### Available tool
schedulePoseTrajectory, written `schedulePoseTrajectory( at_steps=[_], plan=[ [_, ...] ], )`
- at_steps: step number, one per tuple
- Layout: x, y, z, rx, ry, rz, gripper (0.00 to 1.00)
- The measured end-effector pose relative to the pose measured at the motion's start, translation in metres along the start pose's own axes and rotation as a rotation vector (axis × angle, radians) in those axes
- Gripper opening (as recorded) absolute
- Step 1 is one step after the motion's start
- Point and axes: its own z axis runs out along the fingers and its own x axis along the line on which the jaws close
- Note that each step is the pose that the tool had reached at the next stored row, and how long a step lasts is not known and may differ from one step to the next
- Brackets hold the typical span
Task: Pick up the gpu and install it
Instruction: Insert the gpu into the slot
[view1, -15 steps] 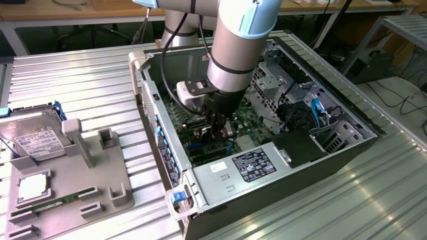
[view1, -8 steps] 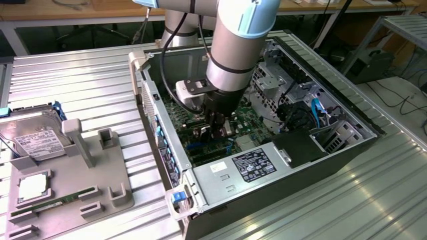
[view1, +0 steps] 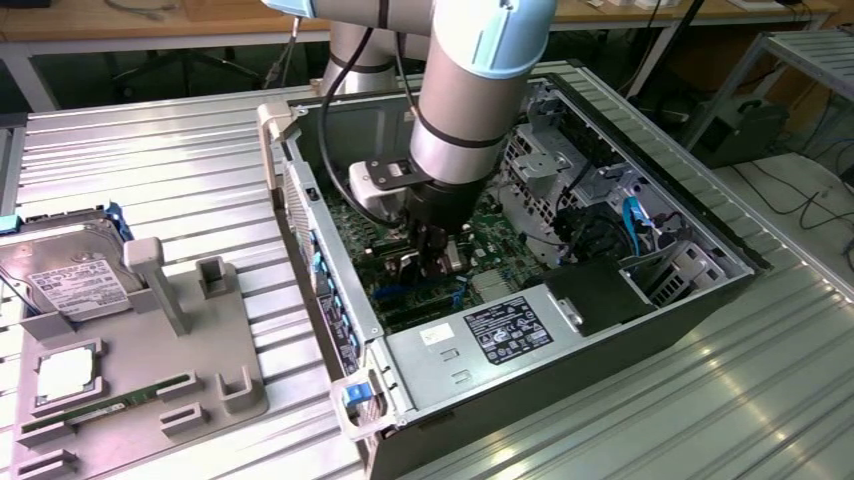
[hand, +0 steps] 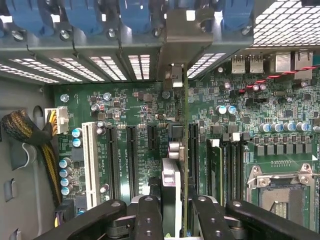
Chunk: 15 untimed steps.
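My gripper is down inside the open computer case, shut on the gpu. In the wrist view the gpu stands on edge between my two black fingers, its thin green board running away from me over the motherboard. Its silver end bracket lies against the rear slot openings of the case. The card's lower edge lines up with a black expansion slot, between the other black slots and the RAM sticks. Whether the card is seated in the slot is hidden.
A grey fixture at the exterior view's left holds a silver hard drive and a thin green RAM stick. Inside the case are a white slot, a braided cable bundle, the CPU socket and drive cages.
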Motion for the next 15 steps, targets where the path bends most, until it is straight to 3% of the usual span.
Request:
schedulePoseTrajectory(
  at_steps=[5,15],
  plan=[
    [-0.0001,0.0005,0.0014,-0.0084,0.0004,0.000,0.29],
    [-0.0001,0.0004,0.0018,-0.0091,0.0003,0.000,0.29]
  ],
)
